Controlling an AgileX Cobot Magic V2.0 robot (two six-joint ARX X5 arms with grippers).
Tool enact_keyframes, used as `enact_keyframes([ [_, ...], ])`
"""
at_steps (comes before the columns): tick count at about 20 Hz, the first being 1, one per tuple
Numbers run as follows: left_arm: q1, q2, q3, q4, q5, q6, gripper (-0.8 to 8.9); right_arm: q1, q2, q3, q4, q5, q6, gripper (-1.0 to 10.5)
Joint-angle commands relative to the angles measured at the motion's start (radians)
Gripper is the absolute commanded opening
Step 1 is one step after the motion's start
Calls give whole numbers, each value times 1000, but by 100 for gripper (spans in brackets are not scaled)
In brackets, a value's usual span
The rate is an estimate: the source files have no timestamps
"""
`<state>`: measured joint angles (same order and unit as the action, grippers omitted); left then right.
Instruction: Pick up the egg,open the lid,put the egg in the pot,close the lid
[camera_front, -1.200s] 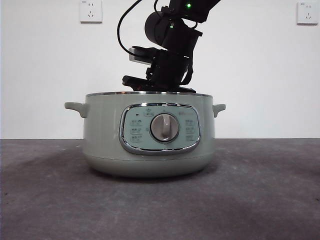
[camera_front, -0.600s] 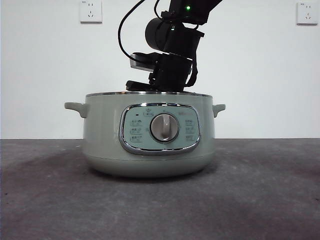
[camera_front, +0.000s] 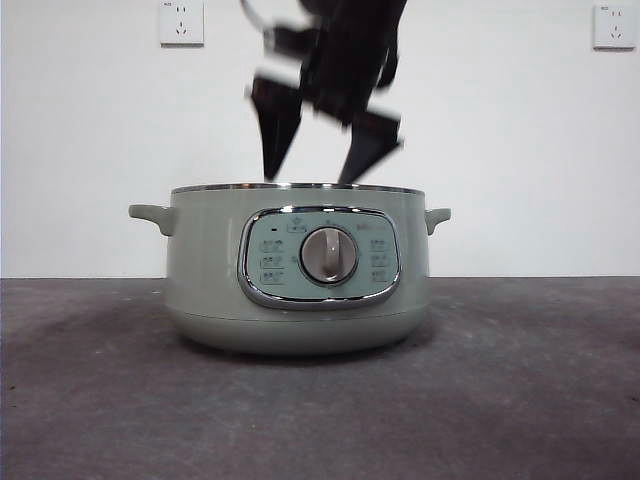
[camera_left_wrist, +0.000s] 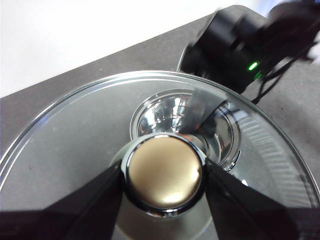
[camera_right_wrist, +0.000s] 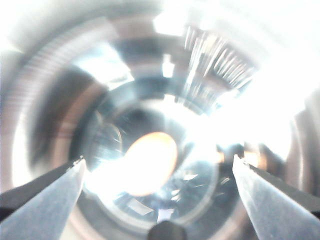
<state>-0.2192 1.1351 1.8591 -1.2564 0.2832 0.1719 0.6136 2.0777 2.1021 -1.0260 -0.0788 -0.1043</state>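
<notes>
From my station I see the large round pale sage-green electric pot (camera_front: 298, 280) sitting on the dark grey table (camera_front: 320, 410), its chrome-framed control panel (camera_front: 318, 258) and silver dial (camera_front: 329, 255) facing the front camera, a small handle at each side. Behind it stands a white wall (camera_front: 100, 140) with two sockets.

My right gripper (camera_front: 318, 168) hangs over the open mouth of the pot, blurred, its two black jaws spread wide apart with nothing between them; the tips stand just above the steel rim. In its wrist view the gripper (camera_right_wrist: 159, 180) looks straight down into the shiny pot interior (camera_right_wrist: 60, 100), and the small smooth reddish-brown oval egg (camera_right_wrist: 150, 162) lies on the pot's bottom, glowing orange in the glare, between the spread jaws but well below them. The picture is smeared and overexposed, so I cannot make out finer detail.

My left gripper (camera_left_wrist: 164, 175) is clamped on the pale rounded knob (camera_left_wrist: 164, 172) of the round clear glass lid (camera_left_wrist: 75, 150) with the shiny steel rim, one jaw pressed to each side of the knob. Through the glass I see reflections and the table beneath. Beyond the lid's edge the other arm (camera_left_wrist: 235, 45) shows dark, with a green light.
</notes>
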Motion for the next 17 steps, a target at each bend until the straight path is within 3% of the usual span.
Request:
enact_keyframes([
  [1,-8,8,14,53,12,-2,-7,-7,-134,23,-10,-3,0,501],
  [6,-101,127,13,108,12,23,-6,-39,-428,22,-124,9,13,501],
  [11,-179,278,12,224,13,23,-7,-39,-602,21,-279,8,-2,501],
  [17,-227,446,12,362,13,23,-6,-39,-794,18,-350,8,11,501],
])
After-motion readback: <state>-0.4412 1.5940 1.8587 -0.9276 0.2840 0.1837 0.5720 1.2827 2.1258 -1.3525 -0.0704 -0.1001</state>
